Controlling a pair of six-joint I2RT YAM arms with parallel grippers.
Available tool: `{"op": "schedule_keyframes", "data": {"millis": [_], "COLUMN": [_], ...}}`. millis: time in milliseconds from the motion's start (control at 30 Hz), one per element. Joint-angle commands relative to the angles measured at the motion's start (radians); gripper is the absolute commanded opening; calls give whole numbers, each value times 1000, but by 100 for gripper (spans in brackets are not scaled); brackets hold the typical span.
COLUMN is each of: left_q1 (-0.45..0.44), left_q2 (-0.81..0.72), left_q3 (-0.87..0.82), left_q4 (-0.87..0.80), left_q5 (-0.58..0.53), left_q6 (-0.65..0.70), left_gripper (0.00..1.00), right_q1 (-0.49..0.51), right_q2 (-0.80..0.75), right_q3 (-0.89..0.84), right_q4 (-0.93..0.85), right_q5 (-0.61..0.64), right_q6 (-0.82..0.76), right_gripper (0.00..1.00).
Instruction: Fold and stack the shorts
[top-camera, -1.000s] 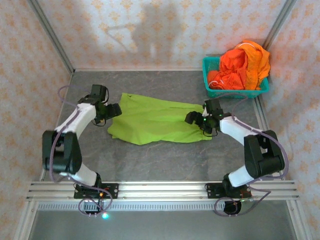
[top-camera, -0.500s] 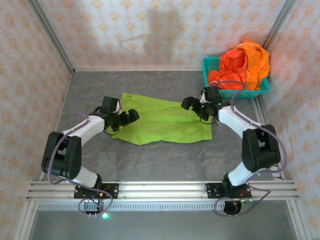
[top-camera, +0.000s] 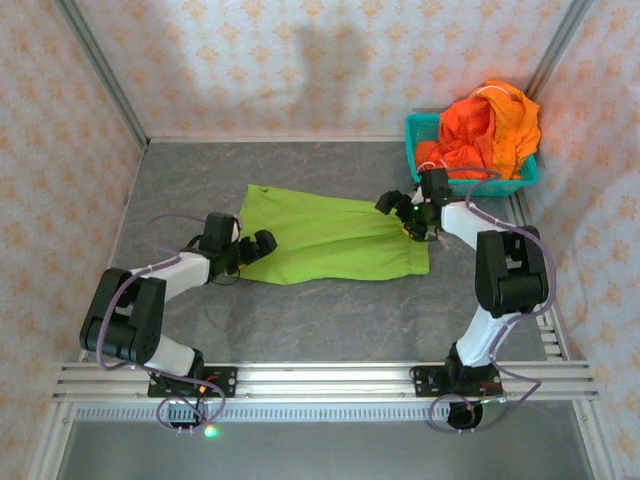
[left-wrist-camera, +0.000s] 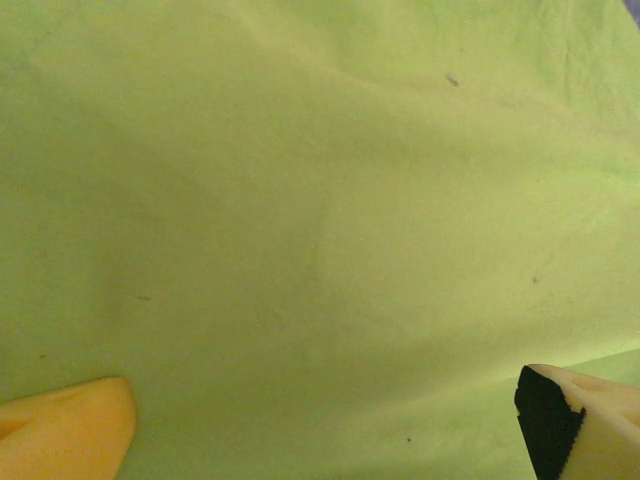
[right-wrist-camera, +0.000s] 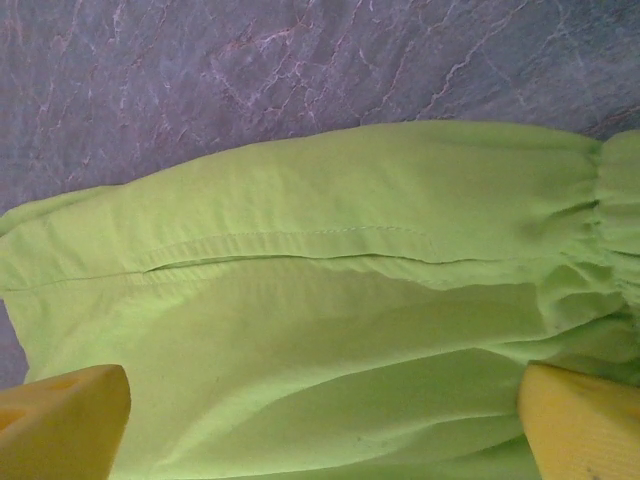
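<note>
L pincer (top-camera: 264, 243) further in, over shorts (top-camera: 340, 240)

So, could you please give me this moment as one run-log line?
left pincer: open, over left end of green shorts | right pincer: open, over their waistband end | orange shorts: heaped in teal basket

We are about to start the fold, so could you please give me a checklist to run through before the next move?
1. The left gripper open over the lime green shorts: ok.
2. The right gripper open above their waist end: ok.
3. Shorts spread flat on the table: ok, mild wrinkles.
4. The left fingertips touching cloth: cannot tell.
5. The orange shorts out of the way in the basket: ok.
</note>
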Motion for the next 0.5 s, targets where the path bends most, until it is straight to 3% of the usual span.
{"op": "schedule_keyframes", "data": {"millis": [0,200,367,467], "left_q1": [11,12,10,12], "left_q2": [5,-109,-339,-506], "left_q3": [-82,-143,-163,-135], "left_q4": [-114,-105,-151,-213], "left_q5": [-115,-162,-178,-176], "left_q6": [-20,-52,-40,-16], "left_gripper": [100,100,100,100], "right_q1": [-15,-14,-8,20], "right_q2": [30,4,-65,-202], "right_q3": [-4,-55,-71,-67], "right_q4": [14,61,54,5], "right_q5": [-1,-18,-53,10], "right_q6": [20,34,12,-55], "right_gripper": [99,99,99,99]}}
